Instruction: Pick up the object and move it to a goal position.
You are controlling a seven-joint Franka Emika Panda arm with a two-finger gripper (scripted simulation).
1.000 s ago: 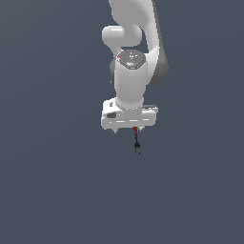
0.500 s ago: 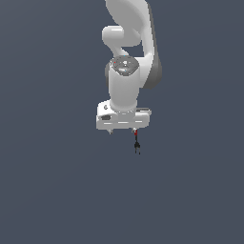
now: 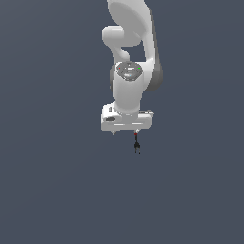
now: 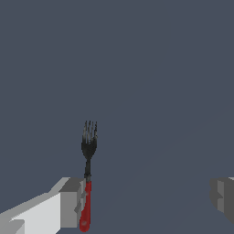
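Since a second ago the arm's wrist has drifted slightly downward in the exterior view, while the fork lies at about the same spot. In the wrist view the claw [image 4: 146, 201] stands wide: the fork [image 4: 87, 173] lies on the surface below, seen next to one finger, the other finger sits well apart. The fork's red handle is beside that finger, its black prongs pointing away. In the exterior view it [image 3: 137, 144] lies on the surface below the white claw body.
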